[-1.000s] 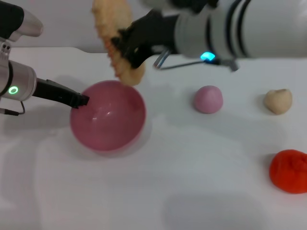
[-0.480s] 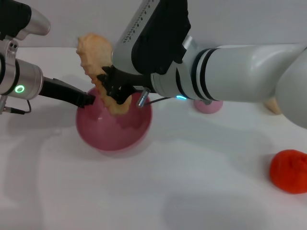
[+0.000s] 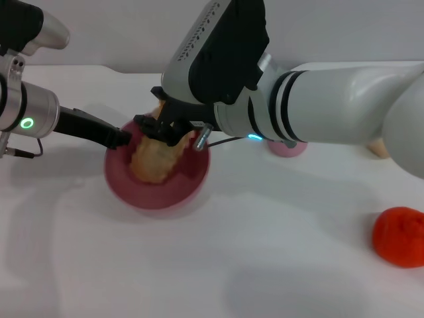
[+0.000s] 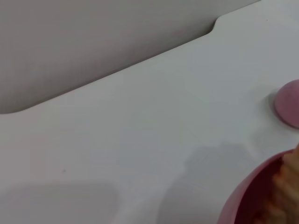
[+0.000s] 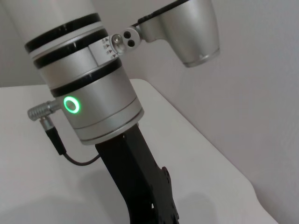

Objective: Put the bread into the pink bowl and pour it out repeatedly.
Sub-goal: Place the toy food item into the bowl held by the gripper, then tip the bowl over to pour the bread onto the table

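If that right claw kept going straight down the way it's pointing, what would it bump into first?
Probably the bread directly under the right gripper, which lies inside the pink bowl. Depth is hard to judge.

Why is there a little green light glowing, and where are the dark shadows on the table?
Head view: the green ring glows on the left arm's wrist, whose left claw grips the pink bowl rim; a soft shadow rings the bowl while the right claw sets the bread in. Left wrist view: a grey shadow lies beside the bowl. Right wrist view: the same green ring shines.
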Tool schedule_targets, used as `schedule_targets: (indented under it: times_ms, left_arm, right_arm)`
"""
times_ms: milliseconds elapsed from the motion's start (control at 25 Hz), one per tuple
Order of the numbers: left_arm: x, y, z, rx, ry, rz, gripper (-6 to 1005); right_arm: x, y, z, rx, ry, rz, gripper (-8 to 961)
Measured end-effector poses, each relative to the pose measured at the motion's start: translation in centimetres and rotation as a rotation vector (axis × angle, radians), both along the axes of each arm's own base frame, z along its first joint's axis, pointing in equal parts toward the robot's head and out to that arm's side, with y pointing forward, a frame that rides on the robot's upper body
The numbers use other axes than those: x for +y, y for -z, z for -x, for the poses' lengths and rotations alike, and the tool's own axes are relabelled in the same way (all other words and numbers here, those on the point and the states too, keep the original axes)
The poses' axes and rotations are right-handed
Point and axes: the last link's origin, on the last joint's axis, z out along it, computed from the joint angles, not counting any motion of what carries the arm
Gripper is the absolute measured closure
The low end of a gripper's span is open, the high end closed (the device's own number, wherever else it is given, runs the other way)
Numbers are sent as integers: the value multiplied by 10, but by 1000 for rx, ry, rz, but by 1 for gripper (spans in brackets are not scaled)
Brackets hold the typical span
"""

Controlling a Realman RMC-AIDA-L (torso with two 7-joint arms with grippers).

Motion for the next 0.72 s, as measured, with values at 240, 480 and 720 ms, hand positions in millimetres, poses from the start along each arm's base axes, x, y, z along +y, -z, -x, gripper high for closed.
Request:
schedule_targets:
  times_ms: [240, 480, 720]
  left_arm:
    - [0, 2, -1, -4, 2, -7, 953]
    - [3, 7, -6, -9, 25, -24, 953]
    - [7, 17, -21, 0, 93, -41, 953]
  right_arm:
    - [8, -24, 2, 124, -44, -139, 467]
    - [20, -54, -3, 272, -122, -389, 388]
    - [29, -64, -40, 413, -74, -592, 375]
